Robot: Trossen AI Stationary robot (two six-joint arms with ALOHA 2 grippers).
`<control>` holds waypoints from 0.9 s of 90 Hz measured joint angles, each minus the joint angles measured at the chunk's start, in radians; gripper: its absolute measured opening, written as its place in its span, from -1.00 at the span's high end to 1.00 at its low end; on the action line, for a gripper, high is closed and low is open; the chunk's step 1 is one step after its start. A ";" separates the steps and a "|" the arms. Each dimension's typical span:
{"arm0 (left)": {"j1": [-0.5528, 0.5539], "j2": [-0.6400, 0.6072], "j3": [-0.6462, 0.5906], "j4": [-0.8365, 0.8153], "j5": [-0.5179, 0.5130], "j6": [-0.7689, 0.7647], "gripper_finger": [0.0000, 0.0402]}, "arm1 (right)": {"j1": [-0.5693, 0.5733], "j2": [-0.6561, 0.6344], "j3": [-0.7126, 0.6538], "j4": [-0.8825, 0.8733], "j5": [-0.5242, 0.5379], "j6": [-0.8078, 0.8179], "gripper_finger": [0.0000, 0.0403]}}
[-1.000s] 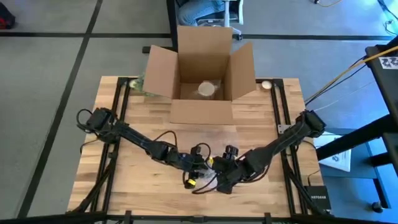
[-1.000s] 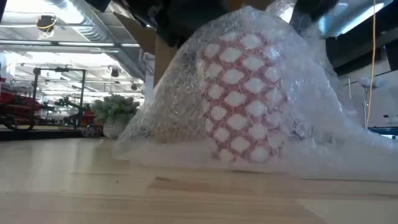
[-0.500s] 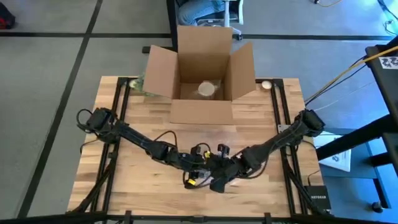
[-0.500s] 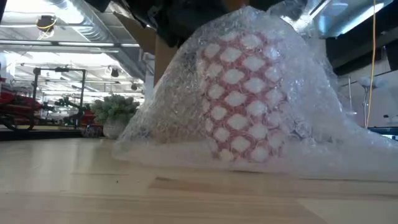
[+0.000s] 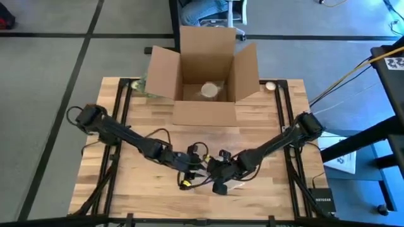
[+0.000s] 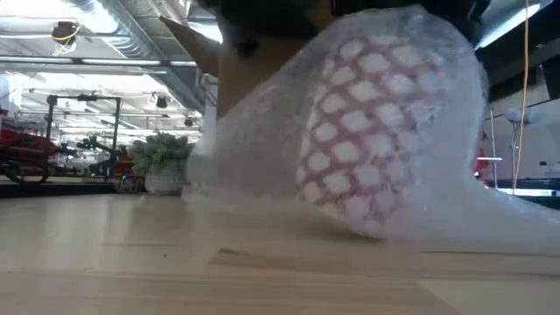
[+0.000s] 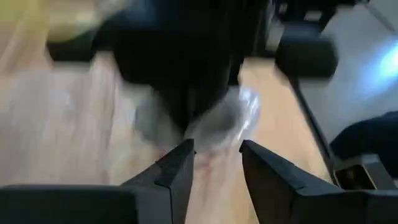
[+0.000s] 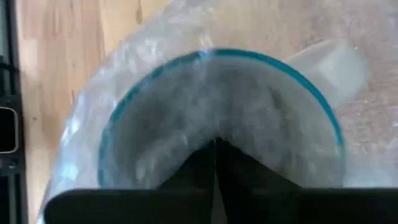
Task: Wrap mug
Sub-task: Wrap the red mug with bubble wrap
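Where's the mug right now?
The mug, swathed in bubble wrap, sits tilted at the table's front middle, between the two grippers and well in front of the open box.

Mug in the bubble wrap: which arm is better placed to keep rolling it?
Probably the right. The right gripper sits shut at the mug mouth, through the bubble wrap. The left gripper is open beside it, only near a loose fold.

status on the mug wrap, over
Both pincers meet at the front-centre bundle: right pincer shut on the bubble wrap, left pincer open beside it. Mug tilted under wrap. Nothing in the way.
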 joint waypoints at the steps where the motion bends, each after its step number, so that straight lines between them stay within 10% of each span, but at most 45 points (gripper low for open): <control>1: -0.002 -0.007 0.000 -0.018 -0.003 -0.004 0.40 | 0.000 0.000 0.000 0.002 0.000 0.000 0.99; 19: -0.036 -0.065 -0.029 -0.145 -0.120 -0.025 0.40 | -0.008 0.000 0.025 -0.007 0.000 -0.036 1.00; 44: -0.050 0.026 -0.197 0.203 -0.117 -0.072 0.40 | -0.057 0.076 0.059 0.124 -0.128 -0.097 1.00; 81: -0.051 0.070 -0.213 0.266 -0.120 -0.067 0.40 | -0.117 0.163 0.112 0.086 -0.226 -0.072 1.00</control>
